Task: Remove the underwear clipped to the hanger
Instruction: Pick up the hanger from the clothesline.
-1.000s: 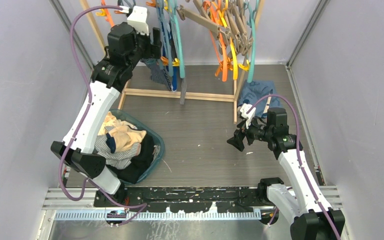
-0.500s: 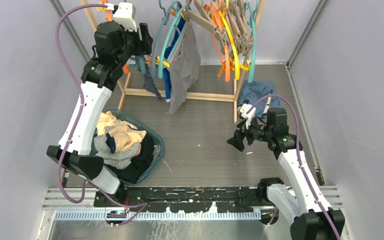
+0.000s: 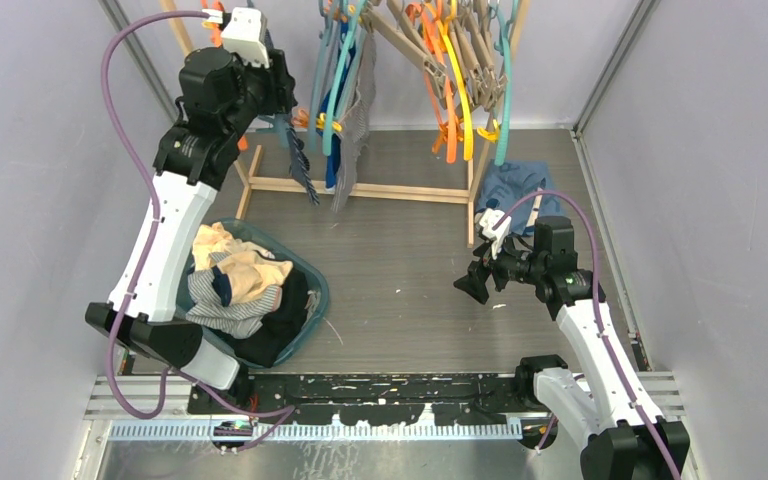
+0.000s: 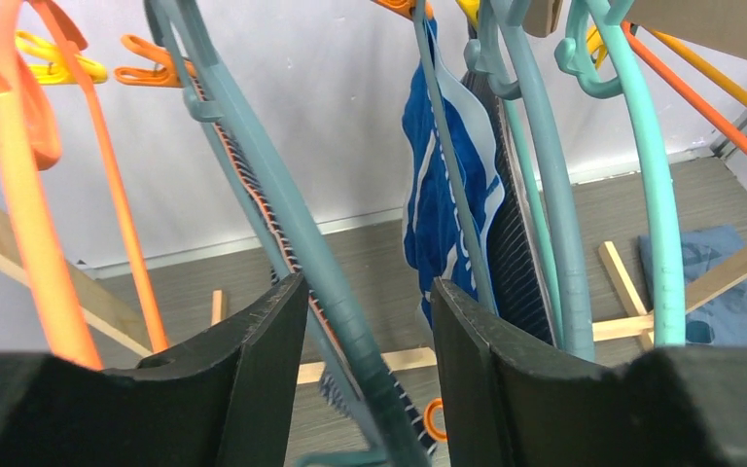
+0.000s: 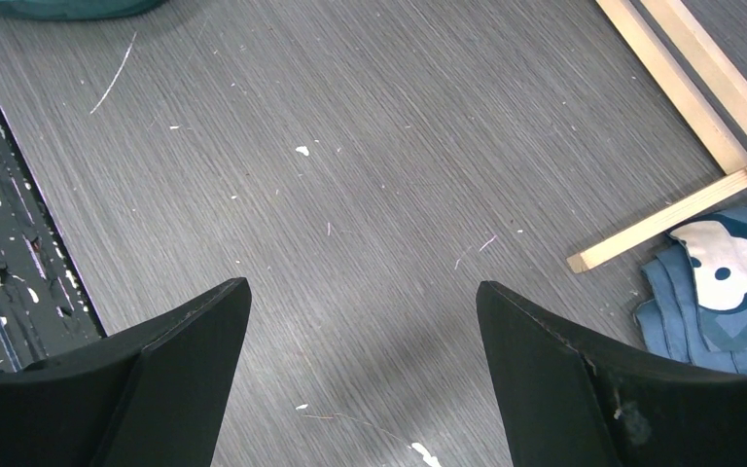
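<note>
Now, at the far left a teal basket (image 3: pixel 318 292) sits on the table (image 3: pixel 410 280), holding a heap of clothes (image 3: pixel 240 285) in beige, grey stripe and black. Above it the left arm reaches up to the wooden rack (image 3: pixel 360 188). The left gripper (image 4: pixel 368 287) has its jaws partly spread, one finger on each side of a teal hanger (image 4: pixel 287 199). The hanger runs close along the left finger, with a clear gap to the right one, so nothing is pinched. The navy striped underwear (image 3: pixel 298 168) hangs from that hanger, just below the gripper. Just to its right, on neighbouring hangers, hang the bright blue underwear (image 4: pixel 438 195) and the grey underwear (image 3: pixel 353 135). Further right the rack carries a bunch of bare orange, yellow and teal hangers (image 3: pixel 460 90). At the right side the right gripper (image 5: pixel 362 284) hovers low over bare table, jaws spread wide and holding nothing. A blue printed cloth (image 5: pixel 725 282) lies on the table by the rack's foot.
</note>
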`<state>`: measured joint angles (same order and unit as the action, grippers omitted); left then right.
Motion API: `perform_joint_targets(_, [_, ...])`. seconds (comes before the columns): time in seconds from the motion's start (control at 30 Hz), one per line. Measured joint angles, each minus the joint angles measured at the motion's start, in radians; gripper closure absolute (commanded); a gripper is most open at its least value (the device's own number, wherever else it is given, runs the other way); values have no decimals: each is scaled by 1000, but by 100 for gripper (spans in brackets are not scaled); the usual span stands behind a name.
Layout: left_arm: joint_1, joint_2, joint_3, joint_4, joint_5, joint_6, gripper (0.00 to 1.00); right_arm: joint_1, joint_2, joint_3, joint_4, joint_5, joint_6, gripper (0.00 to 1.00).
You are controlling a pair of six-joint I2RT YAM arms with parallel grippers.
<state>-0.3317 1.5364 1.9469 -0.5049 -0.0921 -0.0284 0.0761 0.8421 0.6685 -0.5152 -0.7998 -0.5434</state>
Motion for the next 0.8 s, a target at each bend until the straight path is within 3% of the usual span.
perform_joint_targets(0.3, [0,-38,-7,9,-39,50,47,0,-2,-2,0,-6,-1,8])
perform_joint_targets(0.8, [8,7,36,-4,-43,72,54,0,-13,-9,2,-7,-4,8])
